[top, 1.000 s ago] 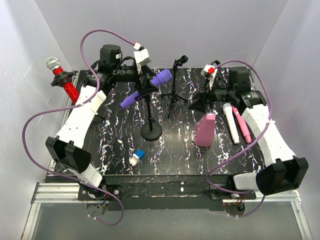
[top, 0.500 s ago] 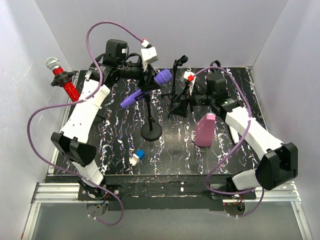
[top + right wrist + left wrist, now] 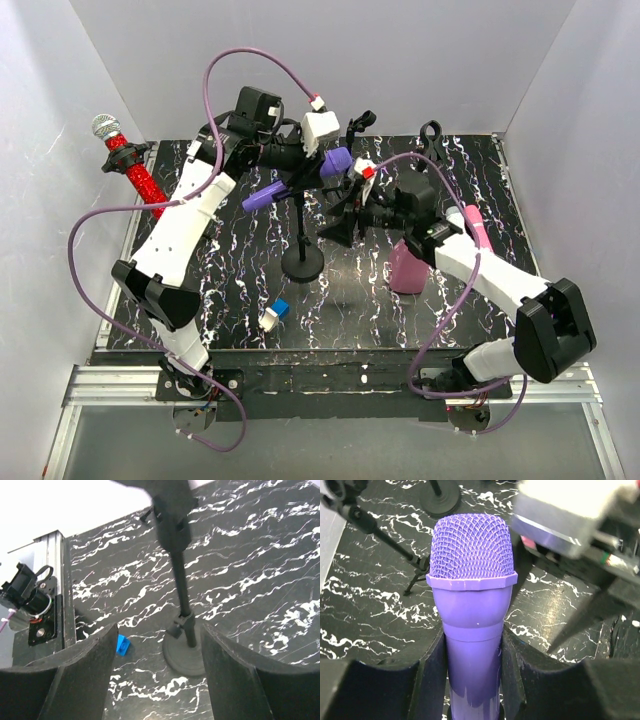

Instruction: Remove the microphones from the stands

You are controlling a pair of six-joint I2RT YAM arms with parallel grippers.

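The purple microphone (image 3: pixel 472 605) with a mesh head sits tilted in the clip of the black stand (image 3: pixel 302 262), a round-based pole at mid-table. My left gripper (image 3: pixel 472 645) is shut on the microphone's body just below the head, both fingers pressed against its sides; from above the left gripper (image 3: pixel 320 165) is at the microphone's upper end (image 3: pixel 338 161). My right gripper (image 3: pixel 340 212) is open just right of the stand's pole. In the right wrist view the stand (image 3: pixel 181 590) rises between and beyond the wide-apart fingers of the right gripper (image 3: pixel 159 630), untouched.
A red glitter microphone (image 3: pixel 125 160) leans at the left edge. A small black tripod stand (image 3: pixel 352 140) is behind the main stand. A pink bottle (image 3: pixel 408 265) and a pink stick (image 3: pixel 475 225) lie under my right arm. A small blue-and-white block (image 3: pixel 275 313) lies near the front.
The left gripper slid right along the microphone toward its head and closed on it. The right arm swung left across the table to the stand, staying open.
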